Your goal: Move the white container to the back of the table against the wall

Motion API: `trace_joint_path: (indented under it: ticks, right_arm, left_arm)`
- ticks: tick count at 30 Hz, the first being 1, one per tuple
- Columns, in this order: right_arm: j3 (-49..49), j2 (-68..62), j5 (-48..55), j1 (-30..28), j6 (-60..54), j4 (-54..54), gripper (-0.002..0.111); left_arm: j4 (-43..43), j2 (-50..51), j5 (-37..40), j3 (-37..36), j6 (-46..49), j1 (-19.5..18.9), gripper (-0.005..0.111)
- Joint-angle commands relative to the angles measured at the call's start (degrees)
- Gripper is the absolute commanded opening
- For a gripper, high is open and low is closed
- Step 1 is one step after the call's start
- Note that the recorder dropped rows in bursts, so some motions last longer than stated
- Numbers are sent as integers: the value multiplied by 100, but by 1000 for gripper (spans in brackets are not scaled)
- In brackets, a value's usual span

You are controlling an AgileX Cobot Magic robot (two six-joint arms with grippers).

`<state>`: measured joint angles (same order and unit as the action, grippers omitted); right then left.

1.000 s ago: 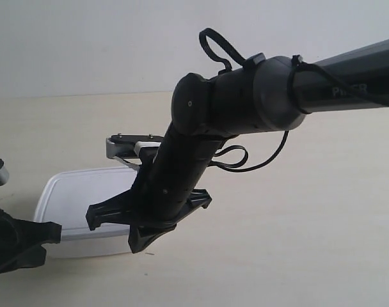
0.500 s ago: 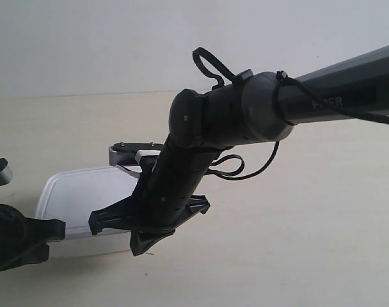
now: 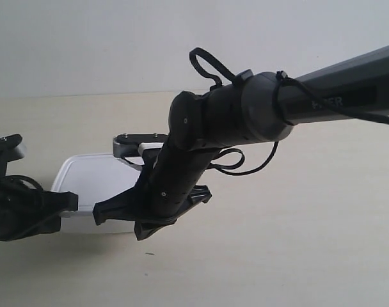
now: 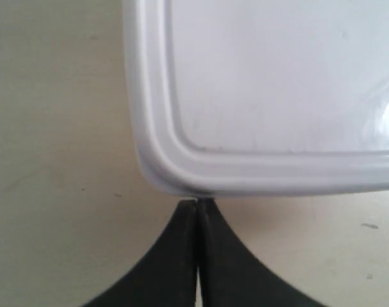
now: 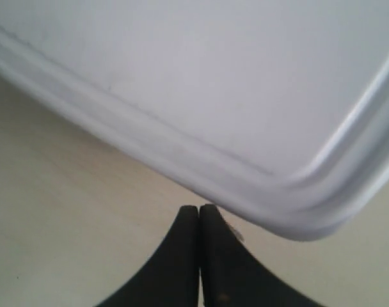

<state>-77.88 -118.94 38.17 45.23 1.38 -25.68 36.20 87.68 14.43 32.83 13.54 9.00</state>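
The white container (image 3: 92,182) lies flat on the table (image 3: 297,243), well short of the wall (image 3: 86,45); the dark arm reaching in from the exterior view's right hides its right part. My left gripper (image 4: 198,201) is shut and empty, its tips touching the container's (image 4: 271,89) rim beside a rounded corner. My right gripper (image 5: 199,208) is also shut and empty, pressed to the rim of the container (image 5: 201,83) near another corner. The gripper (image 3: 70,201) of the arm at the exterior view's left meets the box's near left corner.
The big black arm (image 3: 258,115) with looped cables crosses the middle of the exterior view, above the table. A silver camera bracket (image 3: 134,142) sits over the container's far edge. Bare table stretches between the box and the wall.
The container has slid back toward the wall and a little to the right. Both shut grippers have moved along with it, staying against its near rim.
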Motion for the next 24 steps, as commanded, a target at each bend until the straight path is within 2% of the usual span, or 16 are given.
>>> trace_joint_path:
  ticks: [1, 8, 24]
  right_arm:
    - [-42, 22, -107, -160, 180, 180, 0]
    - [-42, 12, -121, -532, 146, 166, 0]
    - [-133, -208, -573, -603, 123, 190, 0]
  left_arm:
    - [39, 212, -61, 164, 83, 28, 0]
    - [39, 419, -120, 355, 140, 28, 0]
    - [-119, 849, -186, 845, 275, 28, 0]
